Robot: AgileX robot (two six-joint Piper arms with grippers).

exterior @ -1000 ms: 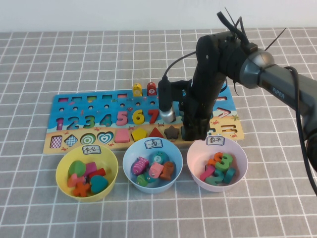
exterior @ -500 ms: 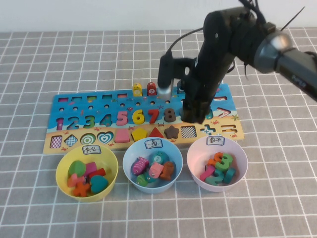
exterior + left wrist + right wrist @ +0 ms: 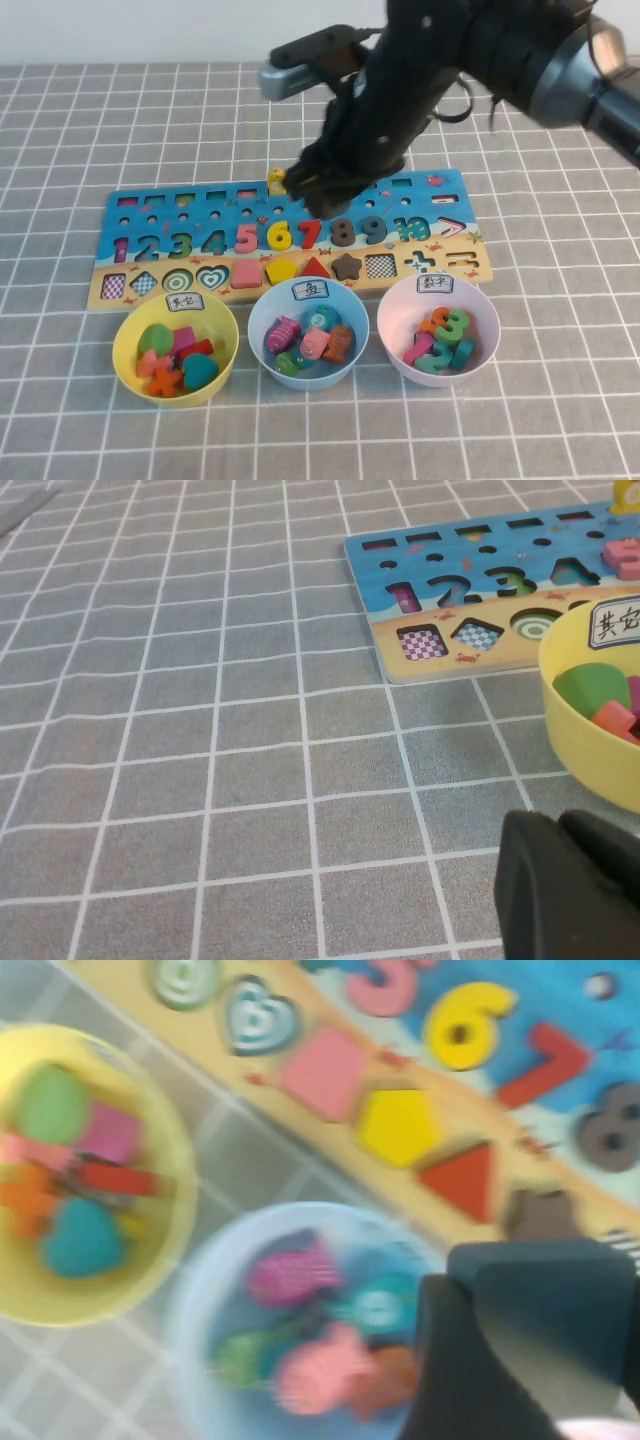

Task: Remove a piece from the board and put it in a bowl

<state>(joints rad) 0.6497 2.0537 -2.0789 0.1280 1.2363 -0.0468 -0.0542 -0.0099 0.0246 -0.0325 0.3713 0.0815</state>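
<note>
The board [image 3: 290, 240] lies across the table's middle, and its checkered square slot [image 3: 380, 266] is bare. My right gripper [image 3: 318, 196] hangs above the board near the 7 and is shut on the piece [image 3: 545, 1285], a dark slate-blue square block seen between its fingers [image 3: 460, 1380] in the right wrist view. The yellow bowl [image 3: 175, 345] stands in front of the board at the left, holding several shapes; it also shows in the right wrist view [image 3: 182, 1140]. My left gripper [image 3: 570, 880] is shut and empty, low over the cloth beside the yellow bowl [image 3: 580, 750].
A light blue bowl [image 3: 308, 335] and a pale pink bowl [image 3: 438, 330] stand in a row with the yellow one, both holding pieces. A dark brown star [image 3: 346, 266] sits on the board and a teal heart [image 3: 211, 277] in the yellow bowl. Grey checked cloth covers the table.
My right gripper has risen from the board's right part with the square block and swung left over the numbers. The checkered slot is now bare.
</note>
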